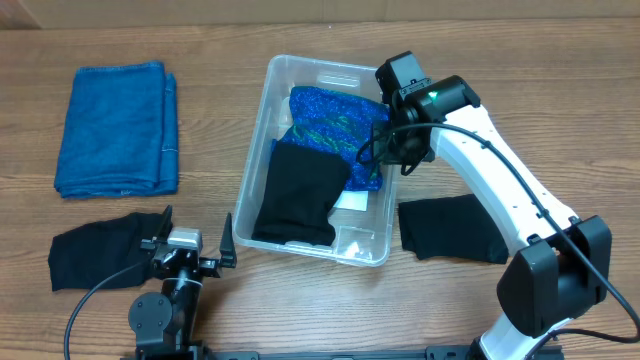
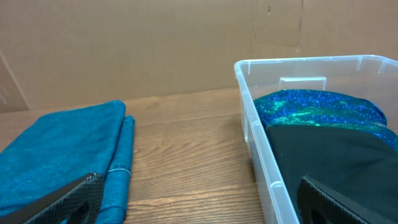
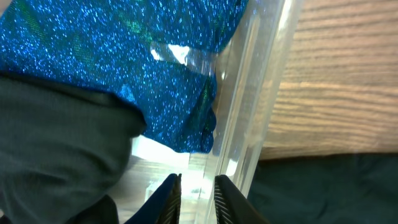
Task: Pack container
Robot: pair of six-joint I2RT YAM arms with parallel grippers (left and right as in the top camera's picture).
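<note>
Looking first at the right end effector point(image 3: 198, 200), found its fingers drawn almost together with nothing between them, poised directly over the right-hand wall of the container point(image 1: 320, 70), which sat at centre frame in the overhead view. Noted the left end effector point(image 1: 197, 240) at lower left, spread wide and empty, near the container's lower-left corner.

Judged the main risk to be a descent onto the thick rim: could have tipped or shoved the bin, or snagged the sparkly blue cloth point(image 1: 335, 120) bunched against that wall and dragged it out. Saw the inner black cloth point(image 1: 298, 195) overlapping the blue one, so could also have lifted both with one careless pinch.

Counted more items lying outside: the right black cloth point(image 1: 450, 228) beside the container under the right arm, the left black cloth point(image 1: 100, 250) at lower left, and a folded blue towel point(image 1: 118, 128) at upper left.

Underneath, a wood-grain worktop point(image 1: 560, 110); behind it, along the top edge, plain brown cardboard point(image 2: 155, 43).
</note>
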